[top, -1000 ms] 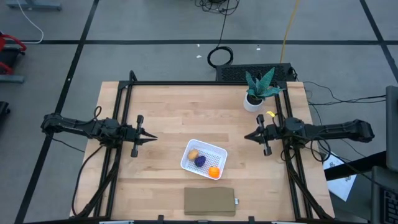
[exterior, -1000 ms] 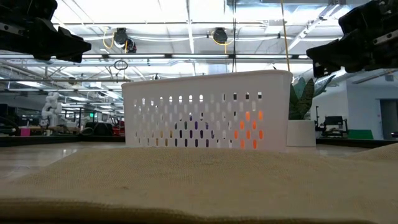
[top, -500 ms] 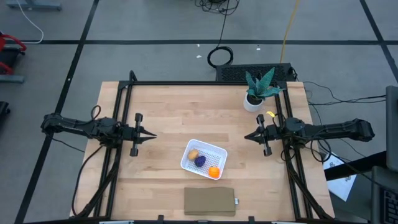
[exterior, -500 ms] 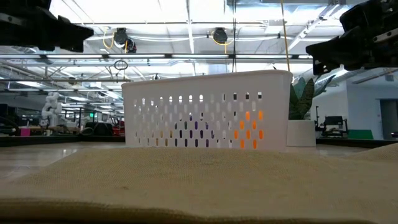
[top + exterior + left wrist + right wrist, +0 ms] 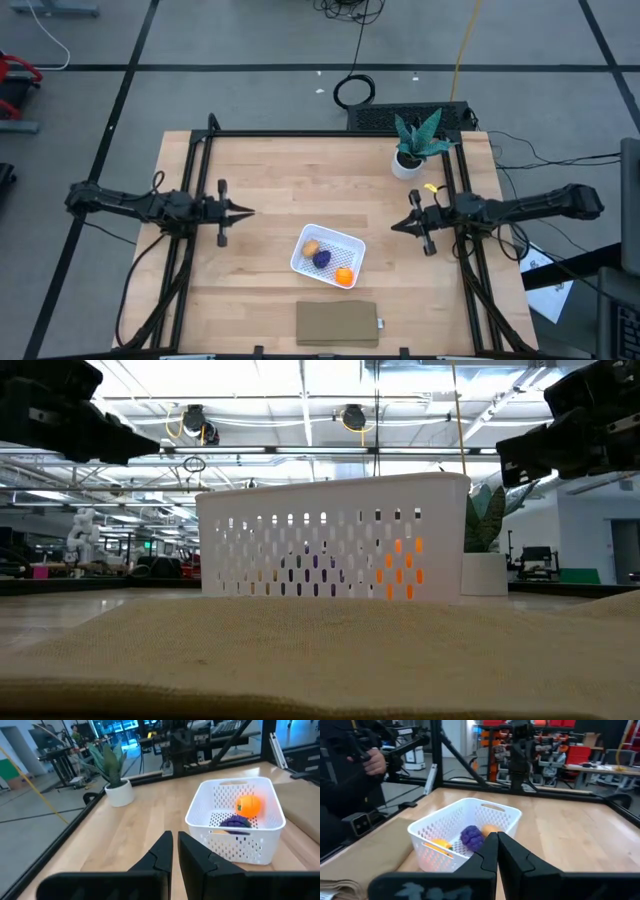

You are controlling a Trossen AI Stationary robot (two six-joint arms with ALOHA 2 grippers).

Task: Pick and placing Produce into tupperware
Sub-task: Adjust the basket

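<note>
The white perforated tupperware stands on the wooden table, slightly near of centre. All three pieces of produce lie inside it: tan-brown, dark purple and orange. The left wrist view shows the orange and purple pieces. The right wrist view shows the purple piece. My left gripper hovers shut to the container's left, above the table. My right gripper hovers shut to its right. Both point toward the container, well apart from it.
A flat brown pad lies by the near edge, in front of the container. A green potted plant stands at the far right corner. Black frame rails run along the table's left and right sides. A person is close to the table's near left corner.
My left gripper has shifted a little toward the table's far edge, and my right gripper a little toward the near edge. Both stay shut. The container and produce have not moved.
</note>
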